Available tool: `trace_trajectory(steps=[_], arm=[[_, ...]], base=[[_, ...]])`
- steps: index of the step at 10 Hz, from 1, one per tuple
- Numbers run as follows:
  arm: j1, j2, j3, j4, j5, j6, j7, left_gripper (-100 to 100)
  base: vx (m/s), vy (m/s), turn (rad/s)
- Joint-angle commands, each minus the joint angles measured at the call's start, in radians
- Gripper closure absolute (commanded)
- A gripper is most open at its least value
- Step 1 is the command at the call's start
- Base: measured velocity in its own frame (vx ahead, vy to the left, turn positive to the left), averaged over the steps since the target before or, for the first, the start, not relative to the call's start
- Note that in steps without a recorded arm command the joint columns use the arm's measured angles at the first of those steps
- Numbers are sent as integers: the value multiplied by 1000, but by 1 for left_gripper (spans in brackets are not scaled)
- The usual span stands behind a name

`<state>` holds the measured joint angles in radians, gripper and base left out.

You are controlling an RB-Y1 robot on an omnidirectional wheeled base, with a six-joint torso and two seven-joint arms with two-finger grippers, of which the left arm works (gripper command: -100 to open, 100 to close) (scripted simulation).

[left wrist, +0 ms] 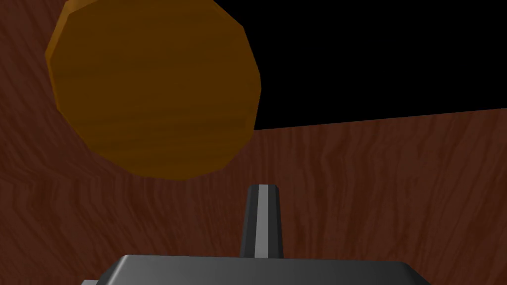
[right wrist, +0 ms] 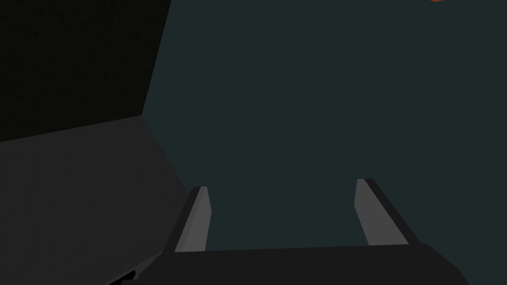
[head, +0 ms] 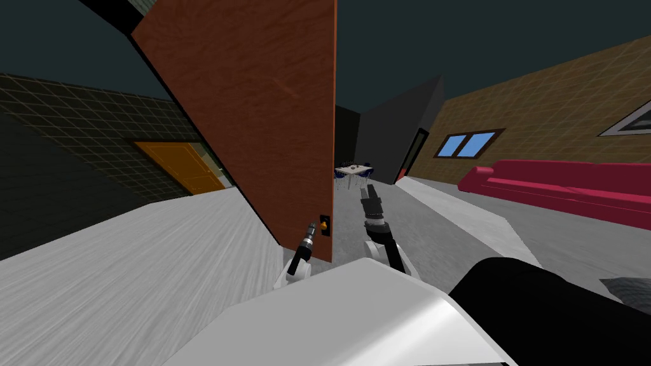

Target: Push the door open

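Beside faceted orange knob (left wrist: 153,89), left tool (left wrist: 263,194) pressed together, close to wood-grain door (left wrist: 386,198); right tool (right wrist: 282,190) spread, empty.

Left gripper (left wrist: 262,195) is extended forward with both fingers pressed together. Right gripper (right wrist: 282,190) points forward and upward, fingers standing apart.

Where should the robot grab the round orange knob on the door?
Probably best by its rim. The knob is a flat-faced disc standing out from the brown door, so come straight at its face with a finger on each side. The left gripper sits close beside it with fingers shut; they'd need opening first.
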<state>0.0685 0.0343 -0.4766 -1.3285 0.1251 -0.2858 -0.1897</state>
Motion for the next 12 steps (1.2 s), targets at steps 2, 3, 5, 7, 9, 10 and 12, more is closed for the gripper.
trace_trajectory(steps=[2,3,5,7,9,10,12], arm=[[32,11,-41,-19,-5,-3,-13,-100],[41,10,-51,-24,-6,-3,-16,-100],[76,-11,-93,-48,-11,-4,-31,-100],[105,-49,-128,-68,-15,-5,-43,-100],[118,-75,-143,-76,-17,-6,-48,-100],[114,-60,-136,-75,-16,-6,-45,-100],[105,-21,-130,-70,-16,-4,-45,-100]], base=[[-157,101,50],[-178,89,68],[-190,75,109],[-197,73,97],[-78,31,35],[-34,13,8],[123,-57,-17]])
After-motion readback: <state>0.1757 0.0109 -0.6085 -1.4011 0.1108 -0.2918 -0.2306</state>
